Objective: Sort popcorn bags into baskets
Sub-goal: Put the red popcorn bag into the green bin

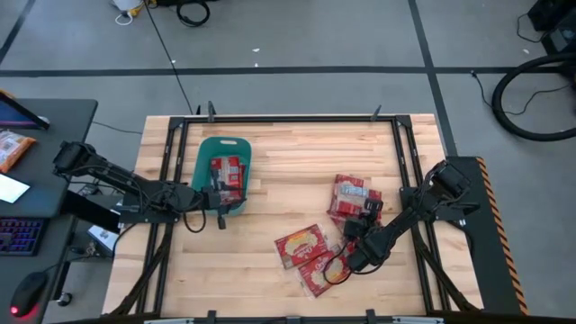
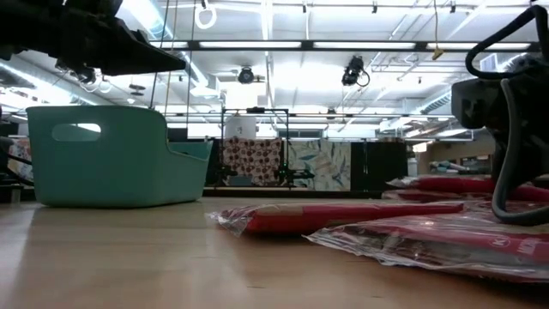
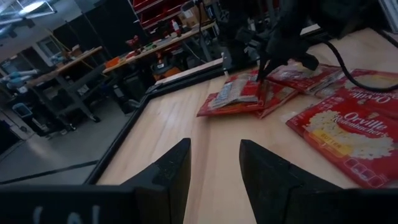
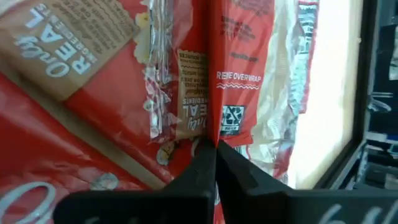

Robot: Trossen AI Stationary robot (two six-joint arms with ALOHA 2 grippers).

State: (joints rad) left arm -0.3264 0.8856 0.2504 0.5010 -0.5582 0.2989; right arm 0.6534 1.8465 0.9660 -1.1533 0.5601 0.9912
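Right now the step in hand looks like a pickup: a popcorn bag (image 4: 205, 93) right of centre in the high view, uppermost in the loose cluster of bags (image 1: 353, 200) on the counter (image 1: 297, 171), has its wrapper pinched by the right gripper (image 1: 353, 261), whose jaws are together on a raised fold of the red film, as the right wrist view shows. That bag (image 1: 319, 272) lies flat, its long axis running roughly left to right, tilted slightly down to the right, in the high view; which printed end leads is hard to tell there. A second bag (image 1: 300, 245) lies just below it. In my judgement the next move calls for a clean lift without dragging the neighbouring bags, then a carry leftward to the teal basket (image 1: 209, 148), which sits in the upper left part of the counter and already holds a few red bags (image 1: 227, 171). The left gripper (image 1: 219, 200) hangs at the basket's lower edge with its jaws apart and nothing between them.
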